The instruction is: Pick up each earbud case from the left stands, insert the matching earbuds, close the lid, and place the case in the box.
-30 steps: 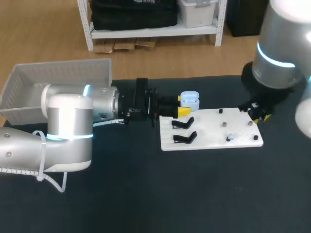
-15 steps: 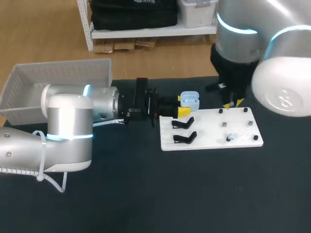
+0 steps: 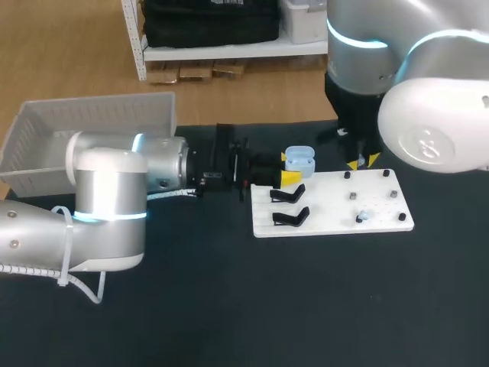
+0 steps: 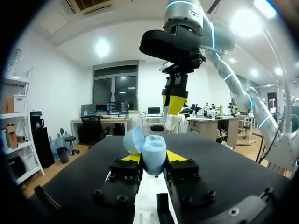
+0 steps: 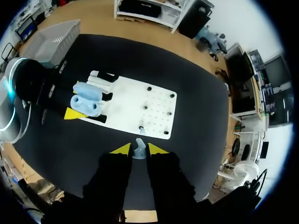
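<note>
Right gripper [image 3: 364, 161], clamped on a pale earbud [image 5: 138, 150], hangs over the white board's [image 3: 328, 202] far edge. Left gripper [image 3: 289, 170] grips the open case [image 3: 299, 158] beside the board's far-left corner. This looks like the insertion step; next, the earbud needs lowering squarely into its socket.

The black table [image 3: 229, 306] carries 1 white board [image 3: 328, 202], lying flat near its far edge.

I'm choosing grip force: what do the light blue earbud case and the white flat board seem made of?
Light blue earbud case: likely smooth moulded plastic, satin; soft sheen on its rounded shell. White flat board: probably matte plastic or painted sheet; even, dull face with holes.
</note>
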